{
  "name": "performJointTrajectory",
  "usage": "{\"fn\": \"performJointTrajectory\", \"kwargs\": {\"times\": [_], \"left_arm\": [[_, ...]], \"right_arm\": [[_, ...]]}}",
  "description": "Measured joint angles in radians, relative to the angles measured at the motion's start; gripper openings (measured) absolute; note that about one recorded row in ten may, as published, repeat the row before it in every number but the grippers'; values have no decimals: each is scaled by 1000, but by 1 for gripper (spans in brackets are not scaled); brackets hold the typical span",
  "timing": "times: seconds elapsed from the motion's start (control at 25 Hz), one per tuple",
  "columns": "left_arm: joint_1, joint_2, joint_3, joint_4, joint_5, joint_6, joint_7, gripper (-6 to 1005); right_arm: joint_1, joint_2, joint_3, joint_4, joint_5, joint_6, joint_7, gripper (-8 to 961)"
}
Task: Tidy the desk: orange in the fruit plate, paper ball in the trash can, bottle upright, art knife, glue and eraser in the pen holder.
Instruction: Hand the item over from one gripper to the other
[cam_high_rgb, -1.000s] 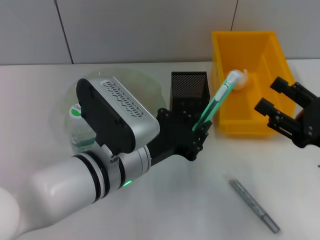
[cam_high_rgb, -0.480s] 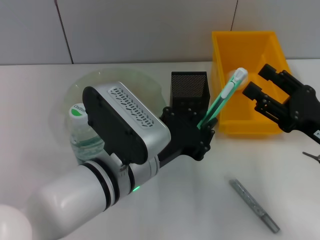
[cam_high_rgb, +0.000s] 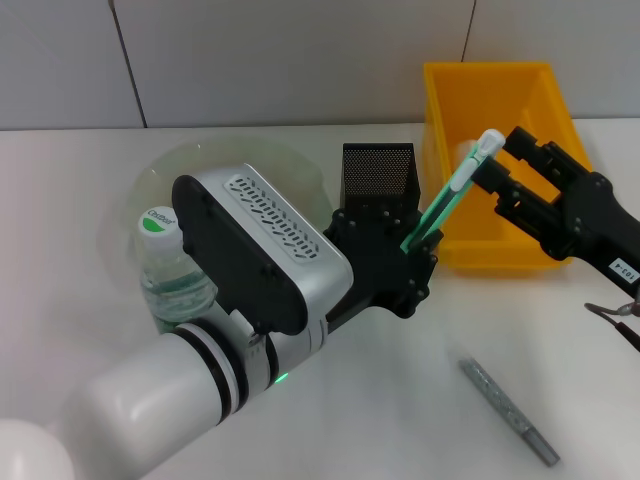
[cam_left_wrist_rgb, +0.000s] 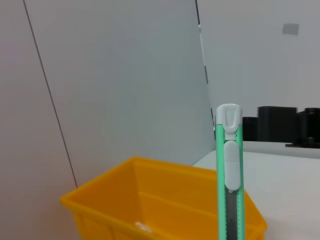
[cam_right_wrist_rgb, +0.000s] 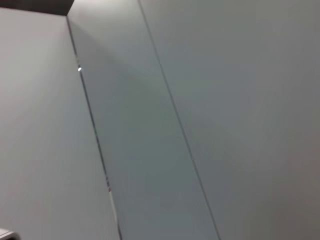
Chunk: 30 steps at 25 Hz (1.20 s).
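My left gripper (cam_high_rgb: 415, 258) sits at the centre of the head view, just in front of the black mesh pen holder (cam_high_rgb: 378, 172), and it is clamped on the lower end of the green art knife (cam_high_rgb: 450, 192). The knife rises out of my fingers on a slant toward the upper right of the frame, its white cap ending over the open inside of the yellow trash can (cam_high_rgb: 497, 254). In the left wrist view the art knife (cam_left_wrist_rgb: 228, 175) stands straight up, right of the middle of the frame, with the yellow bin (cam_left_wrist_rgb: 125, 195) low behind it. My right gripper (cam_high_rgb: 516, 170) comes in from the right edge of the head view, above the bin, fingers spread wide, and the knife's white tip lies just beside the nearer finger; I cannot tell whether they touch. The bottle (cam_high_rgb: 172, 283) stands upright at the left, beside my forearm, in front of the clear fruit plate (cam_high_rgb: 195, 165). A grey pen (cam_high_rgb: 508, 410) lies on the desk (cam_high_rgb: 70, 200) at the lower right.
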Motion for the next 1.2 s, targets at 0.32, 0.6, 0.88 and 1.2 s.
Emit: {"fn": "performJointTrajectory", "kwargs": {"times": [0.32, 0.6, 0.88, 1.2], "left_arm": [[0, 0, 21, 0, 0, -38, 11, 256], [0, -1, 74, -10, 3, -126, 29, 261], [0, -2, 88, -12, 12, -157, 30, 265], [-2, -2, 112, -15, 12, -191, 30, 270]], "right_arm": [[3, 0, -1, -31, 17, -4, -5, 751], [15, 0, -3, -53, 18, -7, -5, 730], [21, 0, 0, -68, 18, -7, -5, 593], [32, 0, -5, -81, 18, -8, -3, 546]]}}
